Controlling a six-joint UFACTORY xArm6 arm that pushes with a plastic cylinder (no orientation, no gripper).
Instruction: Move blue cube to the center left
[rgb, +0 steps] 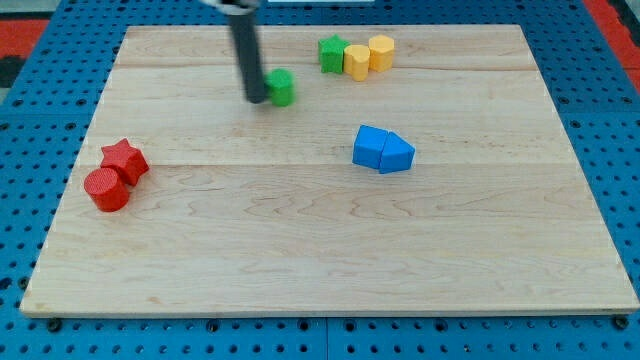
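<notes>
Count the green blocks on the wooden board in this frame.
2. A small green cylinder block sits at the view's top, touching the right side of my tip. A green star-shaped block sits further right, against the yellow blocks. None appears hidden.

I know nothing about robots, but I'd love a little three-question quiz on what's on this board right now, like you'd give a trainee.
1. True or false: my tip touches the blue cube.
2. Which block sits right beside my tip? A) the small green block B) the red star C) the yellow cylinder
3. Fill in: pressed against the blue cube's right side, as the view shows it, is a blue ____.

Key:
1. False; my tip is well to the view's upper left of the blue cube.
2. A
3. A wedge-like block; its exact shape is hard to make out.
</notes>
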